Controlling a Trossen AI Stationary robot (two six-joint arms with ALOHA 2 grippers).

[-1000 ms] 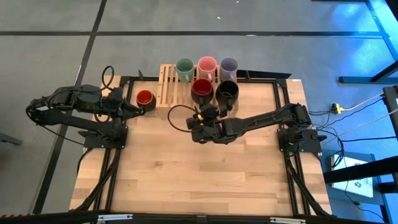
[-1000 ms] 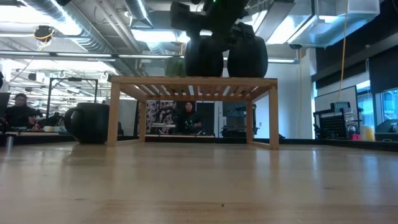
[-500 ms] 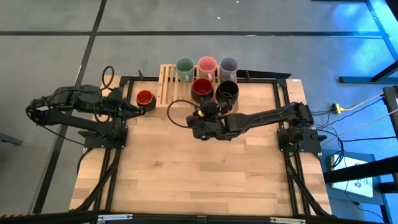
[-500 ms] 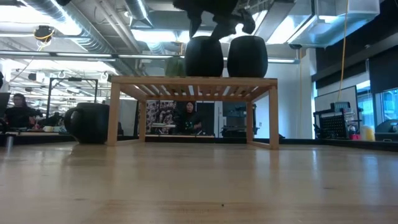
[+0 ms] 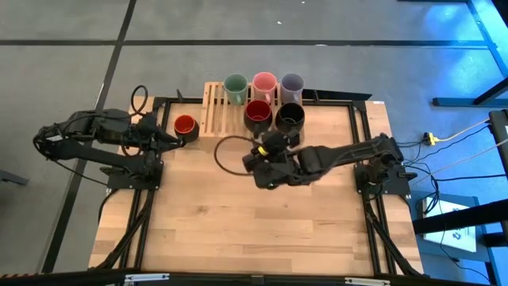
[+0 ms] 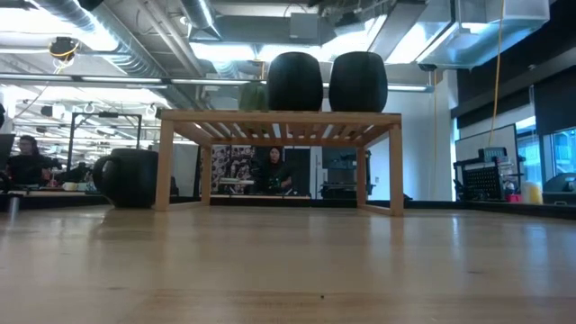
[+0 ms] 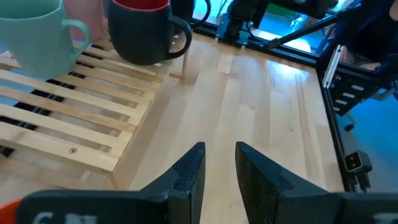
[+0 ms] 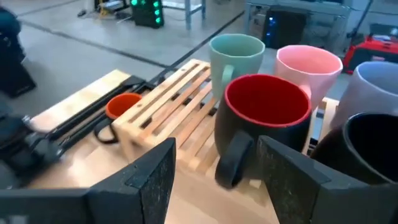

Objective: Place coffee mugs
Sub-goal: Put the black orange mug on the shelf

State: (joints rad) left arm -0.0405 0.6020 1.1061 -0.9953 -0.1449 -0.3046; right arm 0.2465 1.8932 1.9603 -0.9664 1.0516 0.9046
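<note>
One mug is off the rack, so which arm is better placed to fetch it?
Likely the left: its pincer sits right beside the orange-red mug on the table. The right pincer, open, is farther away, before the rack.

A wooden slatted rack [image 6: 279, 119] stands on a pale wooden table [image 6: 288, 270], seen from table height. Two dark rounded mugs [image 6: 295, 82] sit side by side on top of the rack, with a sliver of a green mug [image 6: 253, 96] behind them, and another dark mug [image 6: 133, 177] rests on the table just beside the rack's leg. Through the rack's legs, a person [image 6: 271, 171] sits in the room beyond.
</note>
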